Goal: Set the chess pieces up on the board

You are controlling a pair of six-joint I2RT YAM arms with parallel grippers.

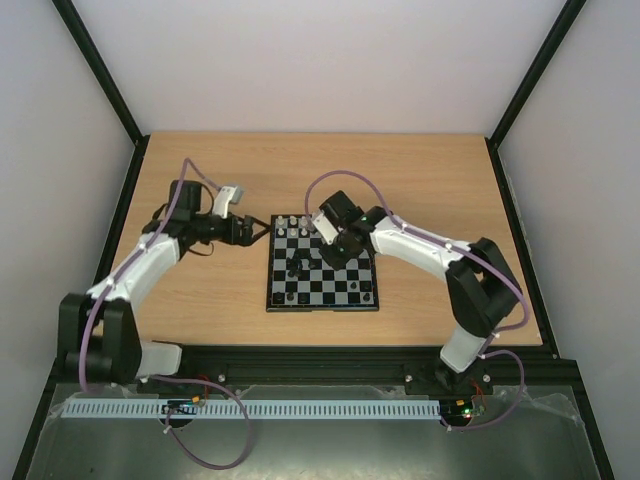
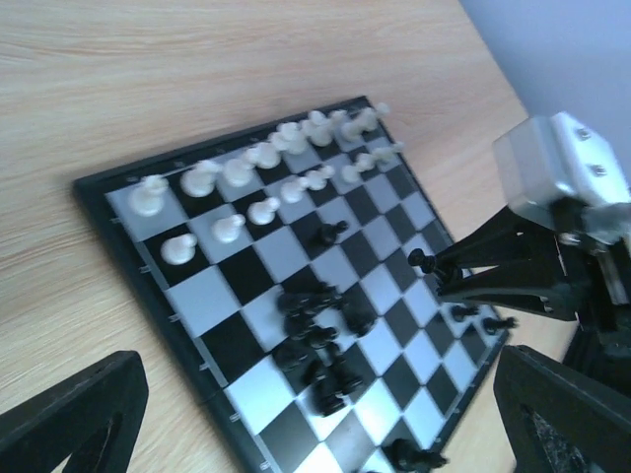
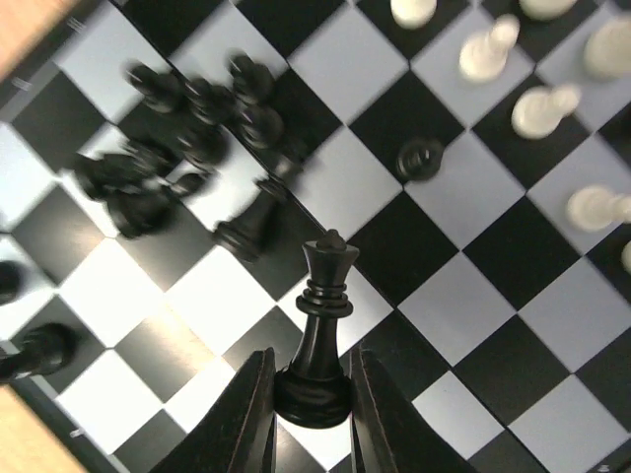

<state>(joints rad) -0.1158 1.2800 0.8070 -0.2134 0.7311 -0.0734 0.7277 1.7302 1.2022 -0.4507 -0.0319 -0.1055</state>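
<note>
Many chess pieces (image 2: 315,335) on board (image 2: 202,296)

Fingers (image 3: 246,424) pinch black piece (image 3: 325,335) base — board (image 3: 463,246) below.

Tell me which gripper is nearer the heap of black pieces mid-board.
Right. The right gripper is over the board beside the heap, shut on one black piece. The left gripper hangs open off the board's left edge, farther away.

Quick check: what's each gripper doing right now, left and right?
Left gripper: open, holding nothing.
Right gripper: closed on a black chess piece, gripped at its base.
</note>
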